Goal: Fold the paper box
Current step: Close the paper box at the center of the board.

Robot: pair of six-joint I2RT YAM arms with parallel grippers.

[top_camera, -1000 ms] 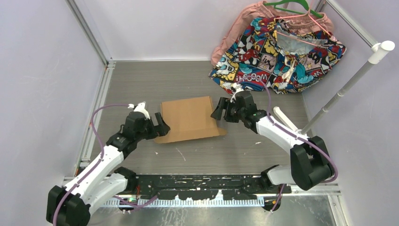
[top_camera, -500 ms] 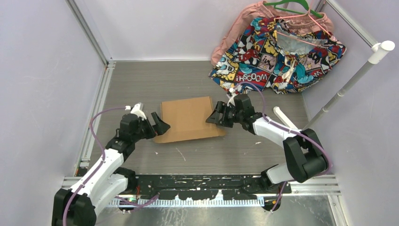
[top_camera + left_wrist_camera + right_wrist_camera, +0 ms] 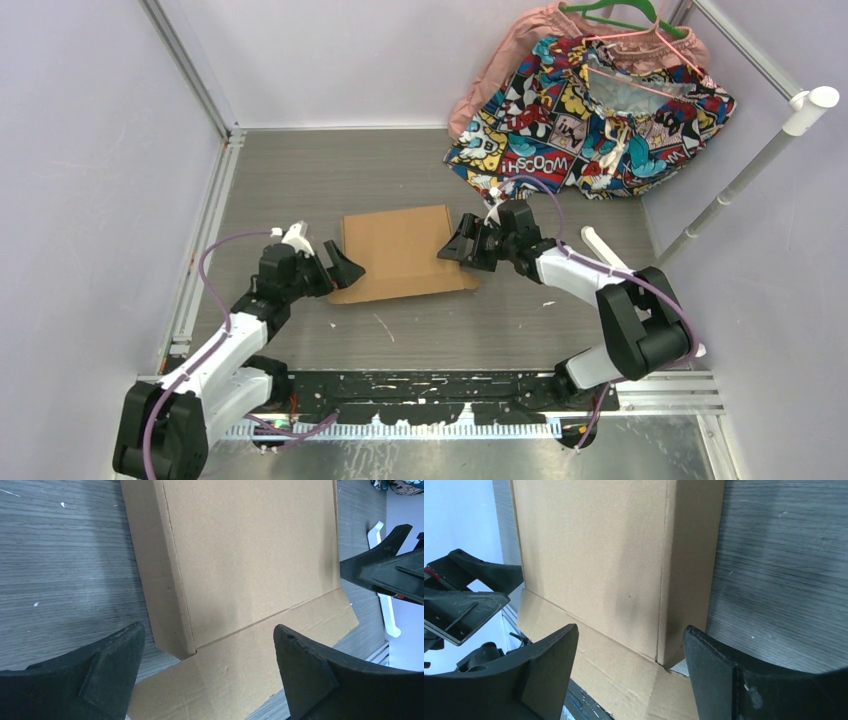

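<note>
From the top view, the paper box lies flat mid-frame on the counter, its long axis running left-right and a loose flap toward the bottom edge. The left gripper and right gripper flank its short ends, probably to square it. In the left wrist view the jaws are wide, straddling a flap corner and holding nothing. In the right wrist view the jaws are likewise spread and empty at the opposite corner.

One paper box is counted between two claws, the left claw and the right claw. Beyond the right claw, one printed cloth, one pink cloth and one white pole are counted.
</note>
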